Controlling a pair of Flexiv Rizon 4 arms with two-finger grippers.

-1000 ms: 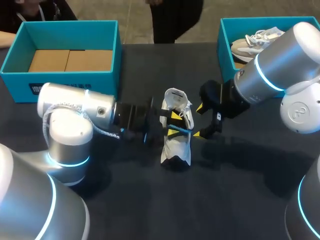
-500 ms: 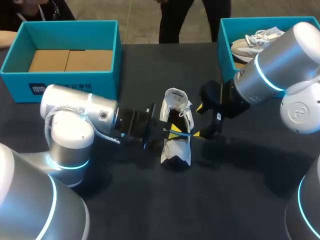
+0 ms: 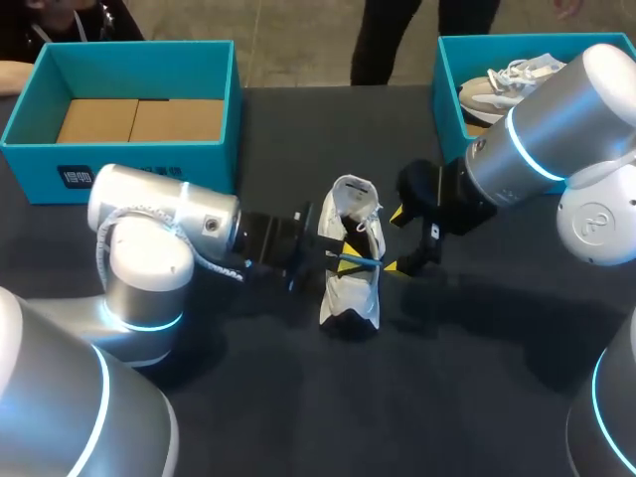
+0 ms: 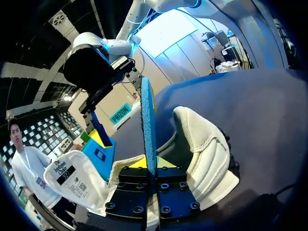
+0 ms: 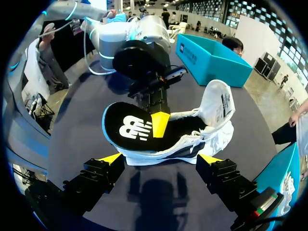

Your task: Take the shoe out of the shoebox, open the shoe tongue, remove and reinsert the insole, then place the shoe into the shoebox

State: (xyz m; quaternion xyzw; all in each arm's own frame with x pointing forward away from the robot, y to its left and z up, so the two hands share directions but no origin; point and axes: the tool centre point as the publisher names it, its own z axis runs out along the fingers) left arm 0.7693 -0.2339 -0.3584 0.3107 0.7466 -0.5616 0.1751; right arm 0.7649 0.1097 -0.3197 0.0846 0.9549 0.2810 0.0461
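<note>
**A:** Shoe point(image 3: 350, 298) first: where is it, and how far along is the job?

**B:** In the head view it sits in the middle of the frame on the dark table point(image 3: 447, 397), toe toward the upper edge and well apart from both teal boxes. So taking it out is done. The tongue point(image 5: 219, 103) is folded back and the mouth gapes, so I judge that step done too.

**A:** And the insole point(image 5: 132, 130)?

**B:** It is partly out. It stands on edge in the shoe's mouth, its black top with the white logo facing the right arm and its lower edge down inside. I cannot tell whether it is coming out or going back in. Either way, seating it flat and putting the shoe into a box are left.

**A:** Which box?

**B:** The left box point(image 3: 224, 99), at the upper left, holds only brown cardboard. The right box point(image 3: 445, 89), at the upper right, has another shoe point(image 3: 502, 84) in it. I cannot say which is meant.

**A:** How do the arms stand?

**B:** The left arm comes in from the left edge, its wrist nearly level and pointing at the shoe. The left gripper point(image 4: 150, 162) is clamped on the insole. In its own wrist view the thin blue edge rises between the two closed fingers, which press it from both sides.

**A:** And the right?

**B:** It reaches in from the upper right. The right gripper point(image 5: 161, 160) is just beside the shoe, on the side away from the left arm. Its fingers are spread wide and hold nothing, and I see no touch.
</note>
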